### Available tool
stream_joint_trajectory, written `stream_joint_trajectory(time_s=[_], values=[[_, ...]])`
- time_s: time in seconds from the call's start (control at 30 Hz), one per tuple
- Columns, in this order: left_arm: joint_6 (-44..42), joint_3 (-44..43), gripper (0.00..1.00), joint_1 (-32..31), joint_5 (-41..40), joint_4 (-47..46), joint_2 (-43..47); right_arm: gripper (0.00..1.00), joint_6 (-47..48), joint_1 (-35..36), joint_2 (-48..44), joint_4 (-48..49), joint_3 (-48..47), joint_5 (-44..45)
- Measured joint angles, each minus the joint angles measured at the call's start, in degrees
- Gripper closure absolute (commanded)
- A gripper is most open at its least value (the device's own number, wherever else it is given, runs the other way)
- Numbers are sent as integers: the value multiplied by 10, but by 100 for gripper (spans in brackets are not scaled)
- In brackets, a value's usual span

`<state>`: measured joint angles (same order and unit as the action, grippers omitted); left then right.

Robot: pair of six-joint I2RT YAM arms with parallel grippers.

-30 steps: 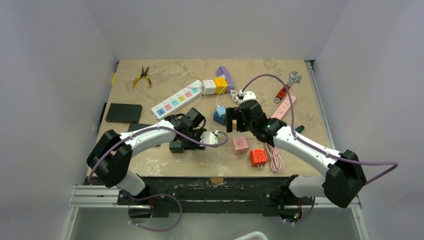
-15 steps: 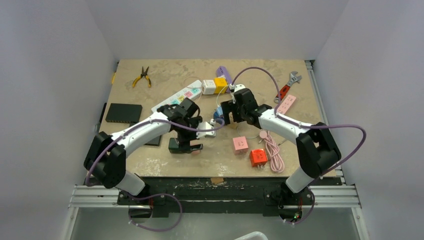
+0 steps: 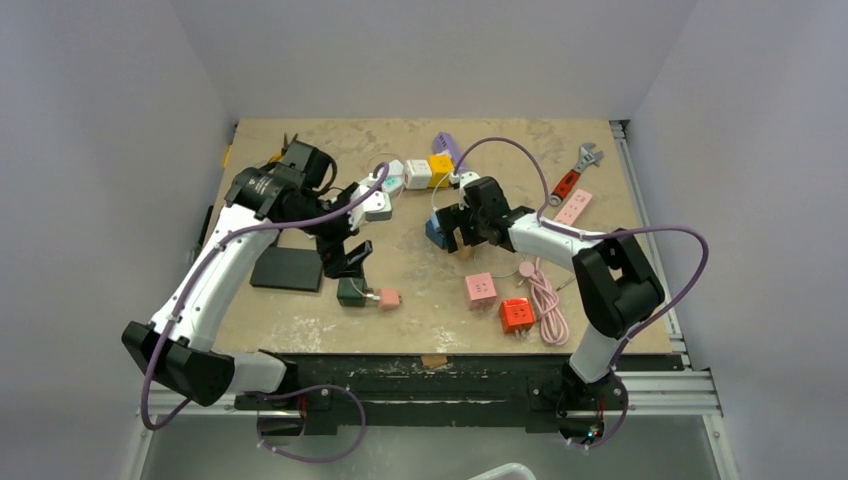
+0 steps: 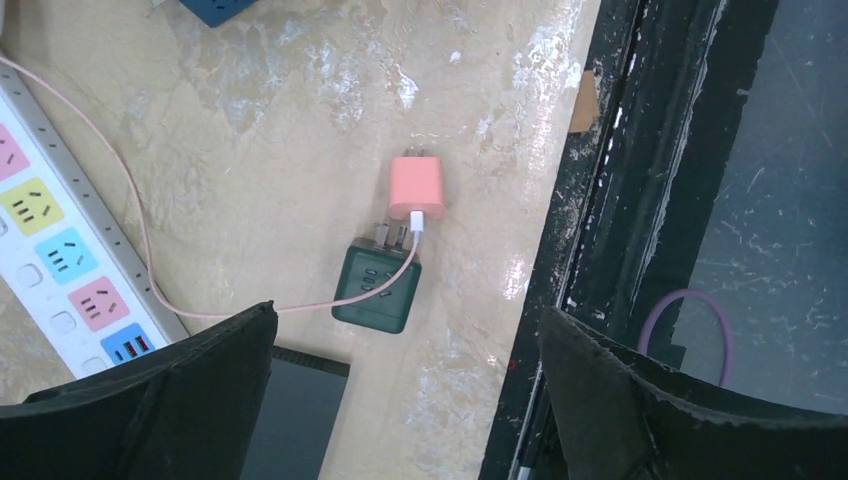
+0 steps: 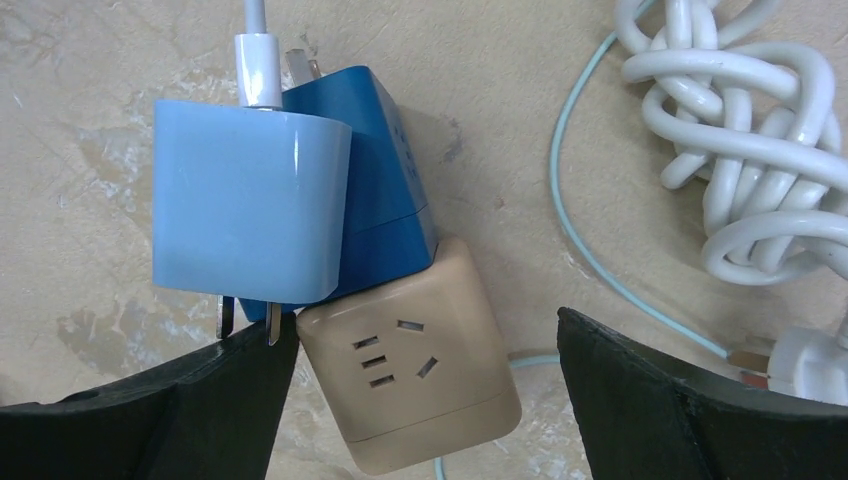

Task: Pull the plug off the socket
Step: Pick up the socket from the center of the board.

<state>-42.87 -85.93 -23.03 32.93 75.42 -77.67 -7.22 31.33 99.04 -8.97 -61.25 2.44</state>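
Salmon-pink square plastic plug (image 4: 417, 187) lies flat on the mottled beige tabletop (image 3: 420, 325) near its front edge, metal prongs bare and pointing away from the dark green cube socket (image 4: 378, 288) just beside it. A white connector sits in the plug's other end, and its thin pink cable (image 4: 150, 270) crosses the green cube's face before running off along the white power strip with coloured outlets (image 4: 60, 260). The left gripper (image 4: 405, 330) hangs above the pair with its fingers spread wide and nothing between them. Farther back, the right gripper (image 5: 428, 335) hovers low, its fingers also spread wide and empty, over a light blue plastic plug (image 5: 250, 205) lying partly across a dark blue cube socket (image 5: 385, 190). That plug's prongs show bare at its lower edge. A tan cube socket (image 5: 410, 385) touches the dark blue one, and a coiled white cable (image 5: 740, 150) lies near.
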Motion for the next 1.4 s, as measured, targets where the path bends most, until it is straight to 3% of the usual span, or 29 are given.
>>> stream_joint_trajectory(time_s=[0.13, 0.33, 0.5, 0.63, 0.7, 0.83, 0.97, 1.2, 1.4], values=[[29, 0, 0, 2, -7, -2, 21, 8, 0, 0, 3, 12, 8, -23], [81, -1, 0, 2, -49, -21, 17, 31, 3, 0, 3, 31, 22, -51], [112, 0, 0, 2, -90, -53, 23, 56, 3, -1, 3, 40, 28, -61], [126, 9, 0, 2, -130, -94, 55, 90, 1, -1, 3, 56, 34, -61], [128, 9, 0, 2, -142, -106, 74, 100, -3, -1, 3, 59, 35, -61], [121, -3, 0, 2, -158, -95, 82, 100, -14, -2, -5, 59, 39, -75], [89, -8, 0, 2, -156, -86, 66, 100, -46, -7, -65, 43, 63, -152], [-7, 85, 0, 0, -150, -115, 149, 100, -117, -14, -152, 45, 62, -324], [-97, 200, 0, -49, -142, -165, 256, 100, -165, -14, -180, 66, 113, -382]])
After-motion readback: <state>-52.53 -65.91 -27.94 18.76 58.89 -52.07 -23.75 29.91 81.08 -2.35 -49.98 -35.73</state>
